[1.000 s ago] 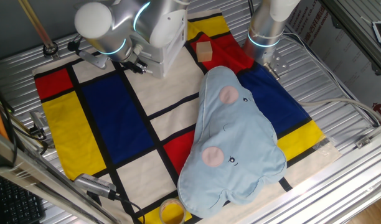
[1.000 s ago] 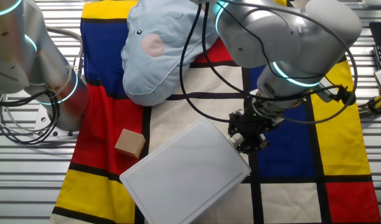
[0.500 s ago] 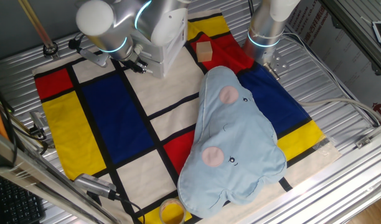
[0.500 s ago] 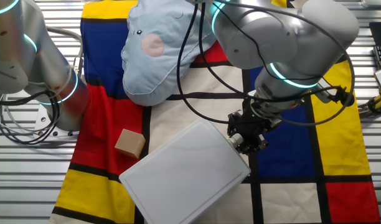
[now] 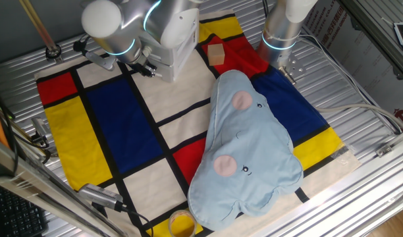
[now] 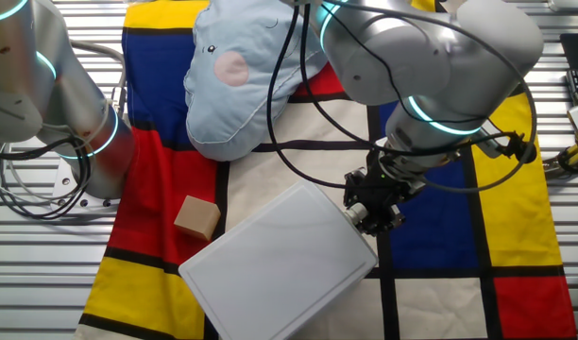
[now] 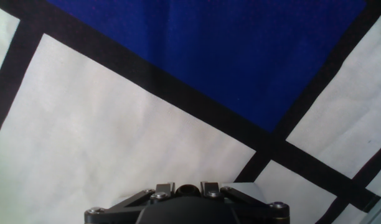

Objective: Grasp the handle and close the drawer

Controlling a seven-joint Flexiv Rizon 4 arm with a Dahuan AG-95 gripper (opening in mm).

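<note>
The small white cabinet (image 6: 280, 260) stands at the edge of the coloured checked cloth; it also shows behind the arm in one fixed view (image 5: 182, 46). The drawer's front panel faces my gripper and looks flush with the box. The handle shows beside the hand. My gripper (image 6: 369, 212) presses against that front, low over the cloth; in one fixed view it (image 5: 147, 68) sits at the cabinet's left side. In the hand view only the finger bases (image 7: 165, 187) show above white and blue cloth; the jaws' state is unclear.
A tan wooden cube (image 6: 196, 218) lies beside the cabinet, also seen in one fixed view (image 5: 216, 54). A large light-blue plush (image 5: 247, 145) covers the cloth's middle right. A second arm's base (image 5: 280, 33) stands at the back. A yellow cup (image 5: 182, 224) sits at the front edge.
My gripper and the cabinet's near corner have shifted very slightly to the left in the other fixed view. Nothing else moved.
</note>
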